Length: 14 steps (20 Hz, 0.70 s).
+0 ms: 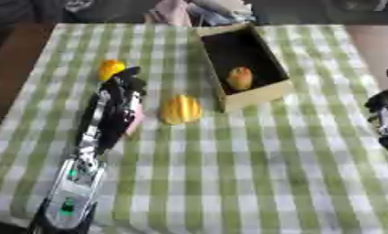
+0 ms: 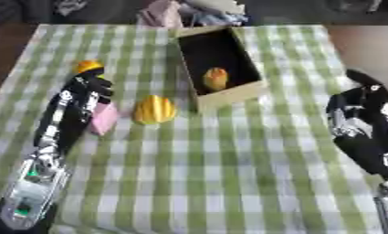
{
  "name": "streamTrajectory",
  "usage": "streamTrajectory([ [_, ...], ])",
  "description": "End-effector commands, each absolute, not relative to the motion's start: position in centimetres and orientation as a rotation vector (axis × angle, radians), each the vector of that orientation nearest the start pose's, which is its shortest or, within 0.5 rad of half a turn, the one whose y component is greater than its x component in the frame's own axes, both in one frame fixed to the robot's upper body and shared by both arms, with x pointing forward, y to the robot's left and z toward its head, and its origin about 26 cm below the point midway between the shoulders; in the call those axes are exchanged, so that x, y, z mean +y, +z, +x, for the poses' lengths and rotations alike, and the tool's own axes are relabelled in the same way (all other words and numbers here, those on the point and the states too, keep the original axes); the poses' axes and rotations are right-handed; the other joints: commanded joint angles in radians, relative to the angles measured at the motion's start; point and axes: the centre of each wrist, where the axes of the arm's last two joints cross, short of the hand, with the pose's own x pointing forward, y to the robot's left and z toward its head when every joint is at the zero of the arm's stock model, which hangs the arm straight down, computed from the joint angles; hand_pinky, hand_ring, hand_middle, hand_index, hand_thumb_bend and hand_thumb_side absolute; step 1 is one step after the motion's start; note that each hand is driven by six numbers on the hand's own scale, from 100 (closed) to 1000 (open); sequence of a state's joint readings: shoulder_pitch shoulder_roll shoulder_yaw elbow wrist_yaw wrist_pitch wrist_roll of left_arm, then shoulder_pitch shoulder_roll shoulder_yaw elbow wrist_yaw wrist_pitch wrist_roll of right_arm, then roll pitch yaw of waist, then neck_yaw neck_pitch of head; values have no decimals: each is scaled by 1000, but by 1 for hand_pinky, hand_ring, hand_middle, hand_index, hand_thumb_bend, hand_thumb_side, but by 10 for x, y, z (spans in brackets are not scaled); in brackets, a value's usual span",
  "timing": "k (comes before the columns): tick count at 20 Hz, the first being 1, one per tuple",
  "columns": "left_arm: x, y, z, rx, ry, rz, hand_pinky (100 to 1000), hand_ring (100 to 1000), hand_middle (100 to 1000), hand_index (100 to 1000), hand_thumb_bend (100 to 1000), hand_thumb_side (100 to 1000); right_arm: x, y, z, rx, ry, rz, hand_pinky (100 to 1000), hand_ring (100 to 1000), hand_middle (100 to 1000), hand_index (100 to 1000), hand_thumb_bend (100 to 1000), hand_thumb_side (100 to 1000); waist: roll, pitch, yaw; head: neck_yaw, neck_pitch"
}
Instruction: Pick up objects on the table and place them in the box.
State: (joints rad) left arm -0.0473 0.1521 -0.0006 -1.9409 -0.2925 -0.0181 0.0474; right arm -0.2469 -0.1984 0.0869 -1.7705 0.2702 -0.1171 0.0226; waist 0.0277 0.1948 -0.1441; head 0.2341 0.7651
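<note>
A: Where is everything placed at this moment?

B: The left robot hand [image 2: 89, 87] is stretched out over the checked table [image 1: 253, 173], with its fingertips just beside a small orange object [image 1: 110, 68] at the far left. A pink object [image 2: 103, 118] is seen against the hand's inner side, and a yellow ridged object [image 1: 180, 109] lies between that hand and the box [image 1: 264, 93]. One orange-yellow object [image 1: 239, 78] is already lodged inside the box.

A: And the hands themselves?

B: It cannot be told whether the left robot hand's fingers are spread or curled; they are seen only as a dark mass. The right robot hand [image 2: 358, 119] is held at the right edge, idle, its fingers about half open.

A: What could go wrong?

B: The orange object could be nudged away towards the table's left edge if it is met by the fingertips before being enclosed. The pink object could be dragged along or pushed aside by the hand, since the two seem to be touching. When an object is carried across, the yellow ridged one could be knocked, and the box wall could be clipped and the box shifted.
</note>
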Motion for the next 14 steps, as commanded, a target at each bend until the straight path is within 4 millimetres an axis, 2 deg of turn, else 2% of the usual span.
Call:
streamTrajectory([
  [1,278,127,269,-2027,-409,524,664,683,668,868,100,682,-235,124,322,-2119,541,-273,472,609,545,888,100,470,-2,-21,-1,-5,5],
  [5,310,142,265,-1990,-660,693,700,719,716,884,100,594,-236,124,322,-2113,547,-281,472,609,545,888,100,470,3,-24,-2,-11,5],
  [10,346,165,259,-1822,-1071,894,749,745,757,893,100,447,-238,123,321,-2106,555,-287,472,609,545,888,100,470,11,-27,-6,-16,5],
  [14,360,187,258,-1656,-1381,964,787,770,788,896,291,378,-239,122,321,-2102,566,-288,472,609,545,888,100,470,19,-30,-9,-17,5],
])
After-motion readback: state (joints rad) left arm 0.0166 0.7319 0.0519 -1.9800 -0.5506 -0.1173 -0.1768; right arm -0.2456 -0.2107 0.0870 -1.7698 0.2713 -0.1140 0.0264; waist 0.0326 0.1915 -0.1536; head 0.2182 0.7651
